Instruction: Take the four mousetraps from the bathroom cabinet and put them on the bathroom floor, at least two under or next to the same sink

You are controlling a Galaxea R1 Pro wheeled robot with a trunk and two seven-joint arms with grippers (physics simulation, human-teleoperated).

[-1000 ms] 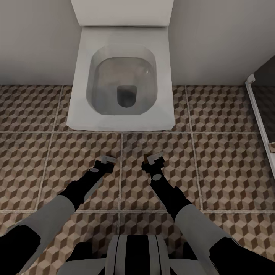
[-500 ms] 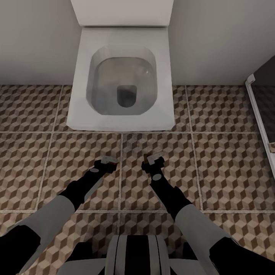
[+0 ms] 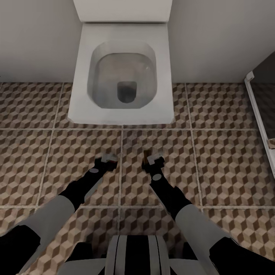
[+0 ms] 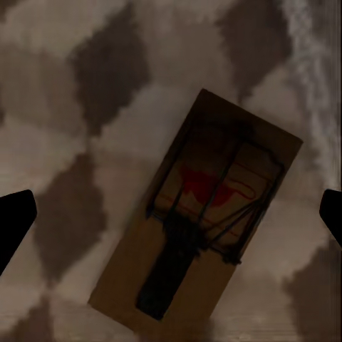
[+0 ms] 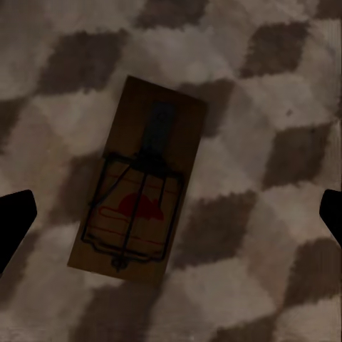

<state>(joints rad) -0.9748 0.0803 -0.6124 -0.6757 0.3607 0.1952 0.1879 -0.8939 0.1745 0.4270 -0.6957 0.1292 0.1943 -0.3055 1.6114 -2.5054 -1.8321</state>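
A mousetrap (image 4: 199, 214) is seen flat on the floor (image 3: 229, 160) between the spread fingers of the released left hand (image 3: 108, 159), and another trap (image 5: 139, 187) likewise beneath the released right hand (image 3: 152, 159), both before the toilet (image 3: 122, 72).

Both hands hang side by side over the bathroom floor (image 3: 214, 160). One mousetrap (image 4: 196, 214) lies flat on the floor below the left hand (image 3: 108, 160), between its fingertips; another mousetrap (image 5: 137, 203) likewise lies below the right hand (image 3: 152, 159). The toilet (image 3: 122, 110) stands just ahead of both hands.
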